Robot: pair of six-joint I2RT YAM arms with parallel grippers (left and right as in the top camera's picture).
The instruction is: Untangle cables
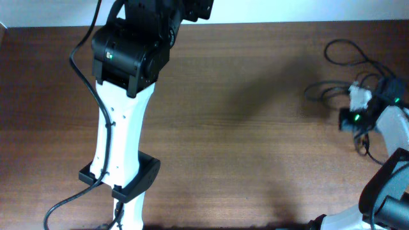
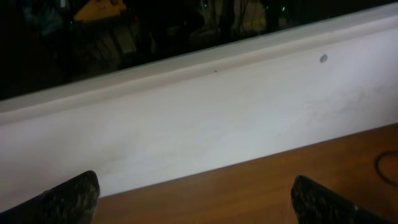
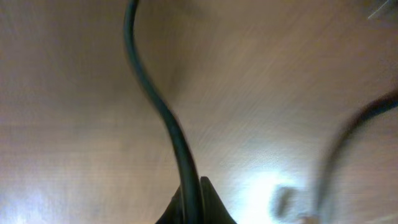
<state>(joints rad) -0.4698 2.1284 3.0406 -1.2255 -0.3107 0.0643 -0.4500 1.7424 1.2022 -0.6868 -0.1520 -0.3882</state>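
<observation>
Thin black cables (image 1: 342, 54) lie in loops at the table's far right. My right gripper (image 1: 365, 105) is over them and is shut on one black cable (image 3: 163, 112), which runs up from between the fingertips (image 3: 196, 199). A second blurred cable (image 3: 354, 121) curves at the right of the right wrist view. My left gripper (image 2: 196, 199) is open and empty, its two dark fingertips wide apart above the wood near the white back wall (image 2: 205, 118). The left arm (image 1: 124, 96) stands at the table's left, far from the cables.
The wooden table (image 1: 243, 147) runs between the arms. A thick black robot cable (image 1: 86, 83) hangs along the left arm. A thin dark loop (image 2: 387, 168) shows at the right edge of the left wrist view.
</observation>
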